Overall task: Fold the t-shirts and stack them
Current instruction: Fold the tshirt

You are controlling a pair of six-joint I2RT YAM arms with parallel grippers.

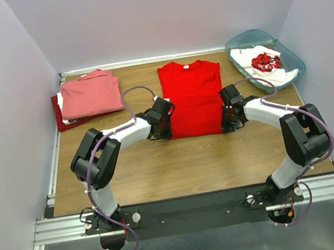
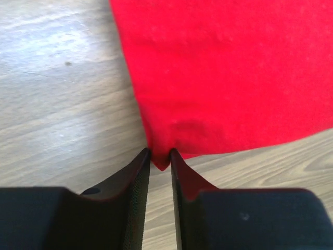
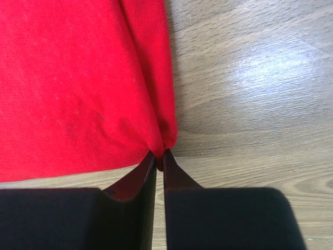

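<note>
Top view: red t-shirt (image 1: pixel 192 96) is lying flat mid-counter (image 1: pixel 179 167), collar away from the arms. Left end effector (image 1: pixel 167 131) and right end effector (image 1: pixel 228 122) are sitting at its two near hem corners, likely so the hem lifts evenly for a fold. Pink t-shirt (image 1: pixel 90 94) is lying folded atop the pile (image 1: pixel 61 121) far left. White t-shirt (image 1: pixel 258 61) is waiting in the bin (image 1: pixel 292 59).

Left wrist: left end effector (image 2: pixel 160 156) jaws are standing slightly apart with the corner tip between them. Can't tell if it's gripping.

Right wrist: right end effector (image 3: pixel 159 156) is pinching the other corner tight.
</note>
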